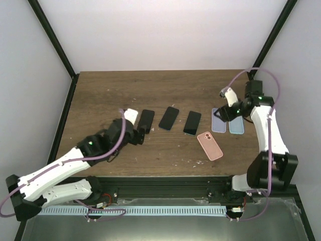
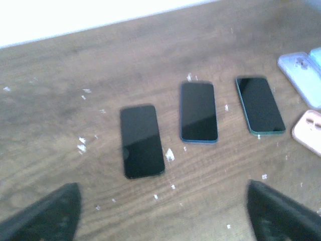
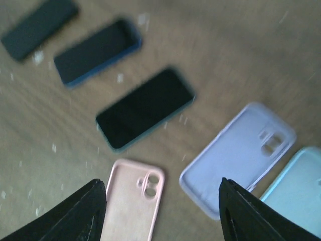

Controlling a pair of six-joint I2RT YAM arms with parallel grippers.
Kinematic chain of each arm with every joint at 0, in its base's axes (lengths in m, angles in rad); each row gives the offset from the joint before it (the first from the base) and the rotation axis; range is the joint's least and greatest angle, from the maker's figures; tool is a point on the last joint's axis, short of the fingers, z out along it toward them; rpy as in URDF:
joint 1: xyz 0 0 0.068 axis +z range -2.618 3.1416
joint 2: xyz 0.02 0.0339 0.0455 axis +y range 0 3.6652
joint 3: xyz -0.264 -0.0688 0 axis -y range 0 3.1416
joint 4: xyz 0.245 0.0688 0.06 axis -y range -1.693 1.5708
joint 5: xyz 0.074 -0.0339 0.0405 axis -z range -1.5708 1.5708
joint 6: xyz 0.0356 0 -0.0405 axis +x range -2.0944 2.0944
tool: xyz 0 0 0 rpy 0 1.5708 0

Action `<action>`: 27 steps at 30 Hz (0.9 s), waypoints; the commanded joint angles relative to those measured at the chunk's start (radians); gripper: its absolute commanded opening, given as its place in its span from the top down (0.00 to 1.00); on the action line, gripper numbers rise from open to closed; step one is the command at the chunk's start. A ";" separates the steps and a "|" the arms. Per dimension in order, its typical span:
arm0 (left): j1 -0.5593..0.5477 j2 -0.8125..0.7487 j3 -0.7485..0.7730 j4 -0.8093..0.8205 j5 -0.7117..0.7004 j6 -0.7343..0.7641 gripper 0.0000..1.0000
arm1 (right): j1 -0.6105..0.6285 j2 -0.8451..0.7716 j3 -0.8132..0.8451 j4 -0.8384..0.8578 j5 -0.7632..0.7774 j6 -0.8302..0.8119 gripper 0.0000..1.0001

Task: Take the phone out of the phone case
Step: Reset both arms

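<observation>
Closest to where I stand, the left arm (image 1: 60,168) and the right arm (image 1: 266,133) rise from the near edge of the wooden table (image 1: 125,88), the biggest thing here. I'll place everything from the pink case (image 1: 209,145), which lies flat on the wood on the right arm's side.

The left arm stretches over the table, well to the left of the pink case. Its left gripper (image 1: 142,134) hangs by the near end of the black phone (image 1: 146,119). The dark fingers (image 2: 55,213) stand wide apart with only bare wood between them.

The right arm bends up and over. The right gripper (image 1: 226,108) hovers beyond the pink case and slightly to its right, above the lilac case (image 1: 218,120). Its fingers (image 3: 75,213) are parted too and grip nothing.

Three phones lie in a row with dark screens up, each bare on the wood and clear of every case. The teal-edged phone (image 1: 192,123) is just beyond and left of the pink case. The blue-edged phone (image 1: 169,118) is farther left, and the black phone farthest left.

The lilac case lies beyond the pink case, with the light blue case (image 1: 236,124) just beside it on the right. Small white flecks (image 2: 169,154) are scattered on the wood left of the pink case, among the phones.
</observation>
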 commanded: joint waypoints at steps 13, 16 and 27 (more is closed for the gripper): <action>0.302 -0.179 0.019 0.024 -0.190 0.249 0.00 | -0.010 -0.375 -0.191 0.874 -0.182 0.732 0.00; 0.312 -0.240 -0.154 0.188 -0.174 0.300 0.00 | -0.010 -0.425 -0.316 0.990 -0.181 0.799 0.00; 0.315 -0.353 -0.259 0.259 -0.243 0.323 0.00 | -0.011 -0.406 -0.410 1.052 -0.108 0.849 0.00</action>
